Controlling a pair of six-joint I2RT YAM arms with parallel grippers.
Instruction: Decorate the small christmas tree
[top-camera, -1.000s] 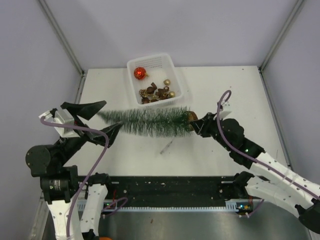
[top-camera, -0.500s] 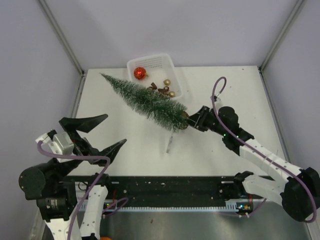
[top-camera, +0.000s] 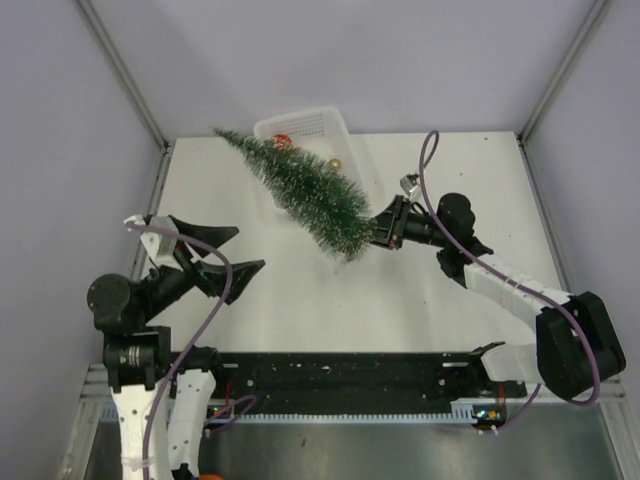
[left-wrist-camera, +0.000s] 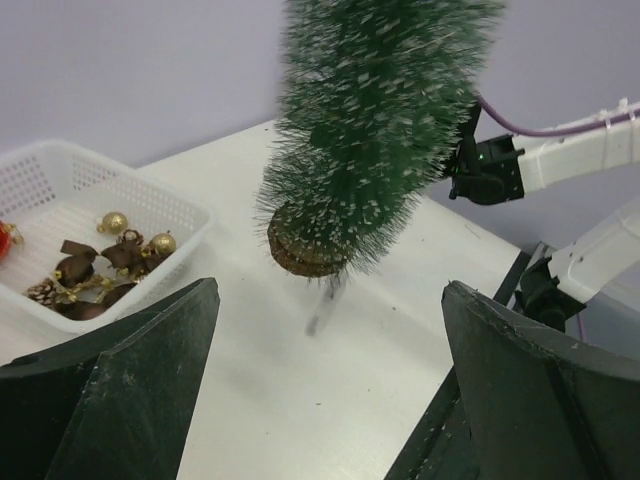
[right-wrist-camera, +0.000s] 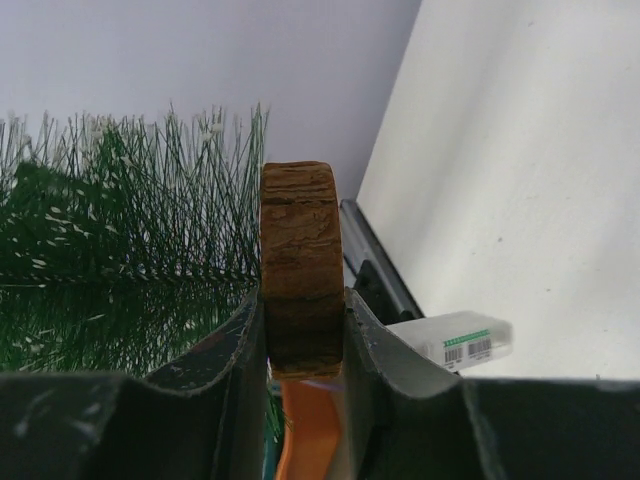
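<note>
Overlapping the white basket (top-camera: 316, 124), the small christmas tree (top-camera: 302, 190) tilts.

Top camera is sitting high above and behind the arm bases, looking down over the whole table (top-camera: 430, 300). Left wrist cam is peering out between the spread fingers (left-wrist-camera: 120, 400) of the left gripper (left-wrist-camera: 330, 290). It's facing right and a bit far, catching the basket (left-wrist-camera: 45, 175) and the small christmas tree (left-wrist-camera: 370, 130) at mid range. Both are showing from the top too. Right wrist cam is staring point-blank at the tree's wooden base (right-wrist-camera: 300, 250), pinched in the right gripper (right-wrist-camera: 303, 320).
</note>
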